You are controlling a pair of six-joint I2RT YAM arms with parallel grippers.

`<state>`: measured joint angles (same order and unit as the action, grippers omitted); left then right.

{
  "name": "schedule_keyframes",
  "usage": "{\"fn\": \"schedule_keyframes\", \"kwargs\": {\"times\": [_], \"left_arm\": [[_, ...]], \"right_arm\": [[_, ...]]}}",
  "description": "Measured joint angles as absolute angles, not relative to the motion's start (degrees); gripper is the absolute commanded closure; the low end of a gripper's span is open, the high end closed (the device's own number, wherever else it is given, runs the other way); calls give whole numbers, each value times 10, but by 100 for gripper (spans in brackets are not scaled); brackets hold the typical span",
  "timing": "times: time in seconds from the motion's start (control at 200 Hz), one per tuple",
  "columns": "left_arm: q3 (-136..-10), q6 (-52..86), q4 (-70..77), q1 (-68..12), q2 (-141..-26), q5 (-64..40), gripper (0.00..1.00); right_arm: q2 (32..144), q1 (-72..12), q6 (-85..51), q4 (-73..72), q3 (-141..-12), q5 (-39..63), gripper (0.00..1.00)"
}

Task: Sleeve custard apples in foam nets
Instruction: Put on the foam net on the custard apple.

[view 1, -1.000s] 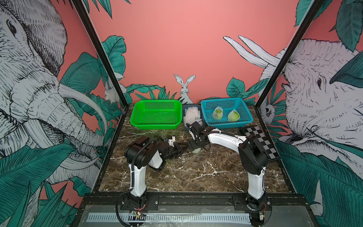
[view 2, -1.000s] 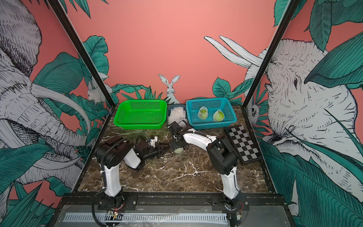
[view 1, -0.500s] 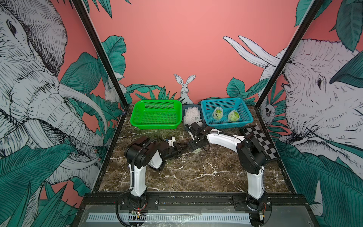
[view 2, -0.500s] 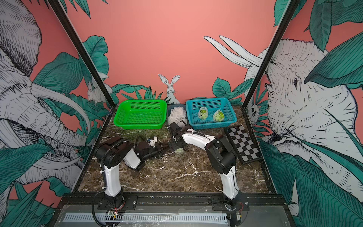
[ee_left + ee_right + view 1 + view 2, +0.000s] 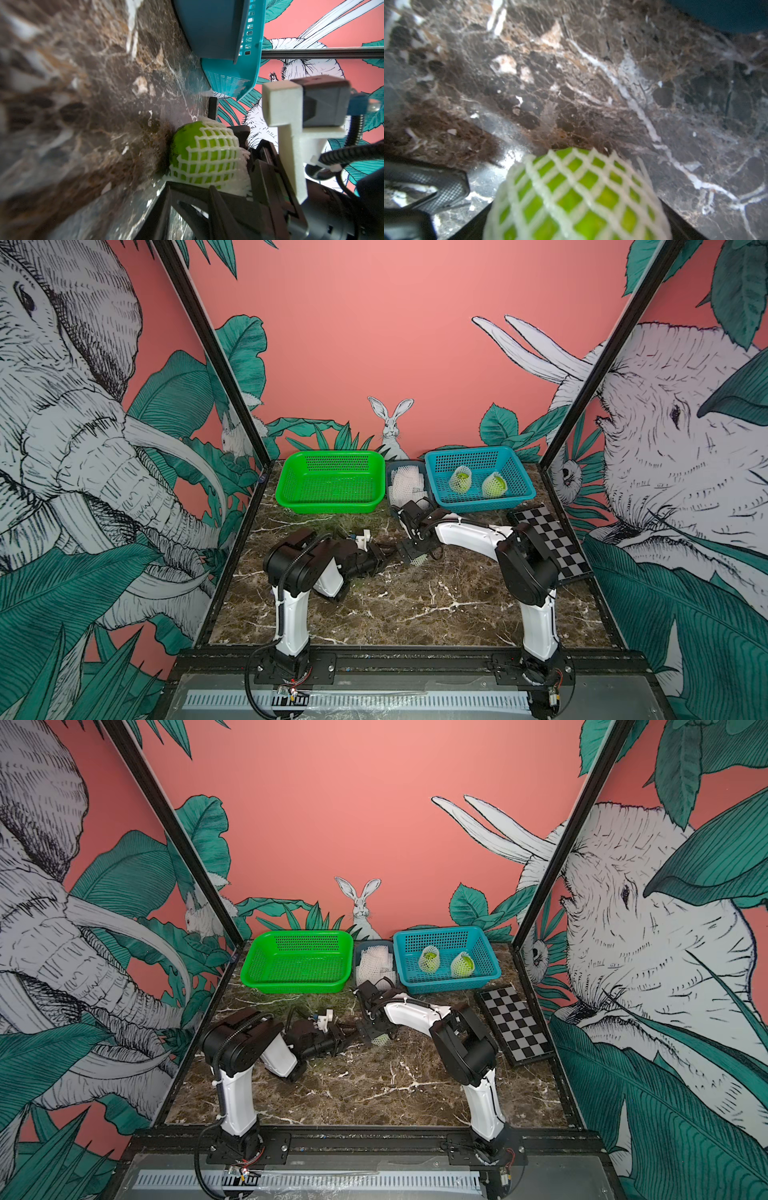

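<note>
Between right claw (image 5: 416, 557) jaws: netted custard apple (image 5: 204, 158).

The front half of the bench (image 5: 415, 614) lies open. At mid-bench the left claw (image 5: 385, 559) and right claw (image 5: 417, 558) crowd close around a netted custard apple (image 5: 205, 158). The green basket (image 5: 330, 506), net bin (image 5: 390, 472) and blue basket (image 5: 482, 502) stand side by side and wall off the back. A checkerboard (image 5: 548, 543) fills the right edge.
</note>
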<state>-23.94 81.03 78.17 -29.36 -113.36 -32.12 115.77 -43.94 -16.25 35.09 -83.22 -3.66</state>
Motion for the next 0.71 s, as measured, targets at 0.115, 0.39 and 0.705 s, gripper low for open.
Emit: {"fn": "schedule_keyframes", "kwargs": {"times": [0.115,0.39,0.705], "left_arm": [[-239,810,782,-294,-1134,-322,68],[-239,810,783,-294,-1134,-323,68],[-239,810,783,-294,-1134,-323,68]], "right_arm": [[1148,-439,-162,356,-832,-43,1],[1109,-439,-162,367,-833,-43,1],[1099,-439,-166,370,-840,-38,1]]}}
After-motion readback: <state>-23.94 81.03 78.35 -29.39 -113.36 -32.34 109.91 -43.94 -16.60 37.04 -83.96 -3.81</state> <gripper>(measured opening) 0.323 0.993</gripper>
